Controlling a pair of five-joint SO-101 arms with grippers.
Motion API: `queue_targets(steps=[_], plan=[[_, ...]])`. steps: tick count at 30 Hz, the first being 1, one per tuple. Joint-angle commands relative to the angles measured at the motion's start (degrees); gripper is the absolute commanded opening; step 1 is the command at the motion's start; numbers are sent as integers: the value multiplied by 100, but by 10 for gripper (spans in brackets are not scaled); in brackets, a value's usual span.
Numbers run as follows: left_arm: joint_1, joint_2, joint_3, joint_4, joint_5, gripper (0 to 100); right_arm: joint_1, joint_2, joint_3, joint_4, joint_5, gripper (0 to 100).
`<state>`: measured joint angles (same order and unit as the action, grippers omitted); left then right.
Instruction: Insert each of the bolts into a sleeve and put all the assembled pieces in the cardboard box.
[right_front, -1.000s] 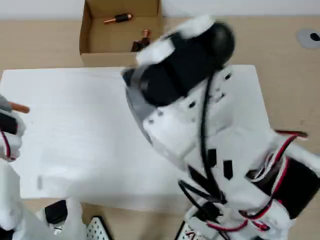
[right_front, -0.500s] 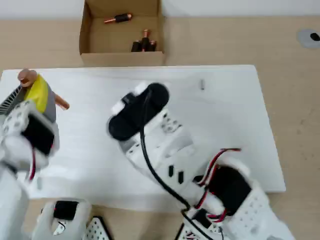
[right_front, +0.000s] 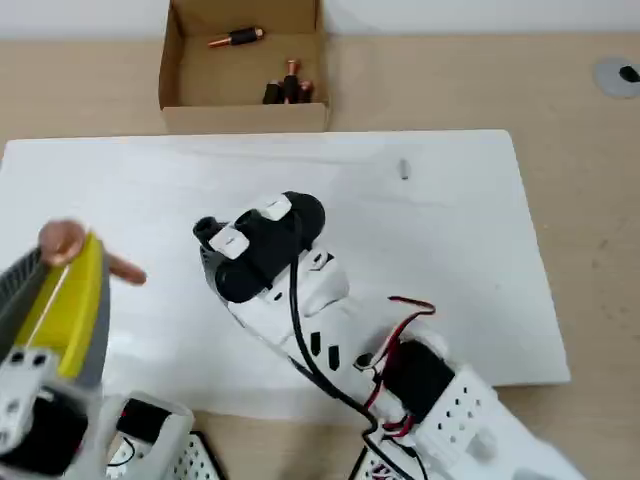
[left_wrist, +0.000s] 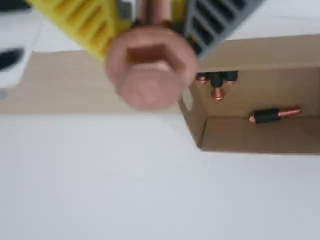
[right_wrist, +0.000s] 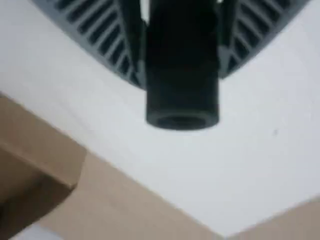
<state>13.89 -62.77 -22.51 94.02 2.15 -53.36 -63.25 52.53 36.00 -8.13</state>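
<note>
No readable text, label, number or sign appears on anything here.

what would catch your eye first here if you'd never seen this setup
A copper bolt is clamped in the left gripper over the white mat's near left edge, while the right gripper holds a black sleeve mid-mat. Past the mat, the cardboard box has several assembled pieces in it.
</note>
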Motion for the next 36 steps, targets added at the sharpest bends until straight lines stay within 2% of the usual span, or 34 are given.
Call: queue_targets(steps=[1,5,15,19,24,31,36], plan=[[70,-303,325,-70,-44,5,-154,-145,110,-571,0,10],[62,-655,844,-580,-53,5,-277,-145,470,-1169,-519,10],[53,-1288,3059,-2760,-79,5,-708,-154,637,-1477,-510,10],[-70,-1429,3930,-3429,-598,5,-673,-171,664,-1459,-510,10],[-193,-1411,4079,-3367,-501,5,-664,-171,681,-1459,-501,10],[-176,-1385,3701,-2664,-185,6,-251,-154,919,-1477,-501,10],[-185,-1077,3455,-2101,97,6,-207,-189,1147,-1486,-501,10]])
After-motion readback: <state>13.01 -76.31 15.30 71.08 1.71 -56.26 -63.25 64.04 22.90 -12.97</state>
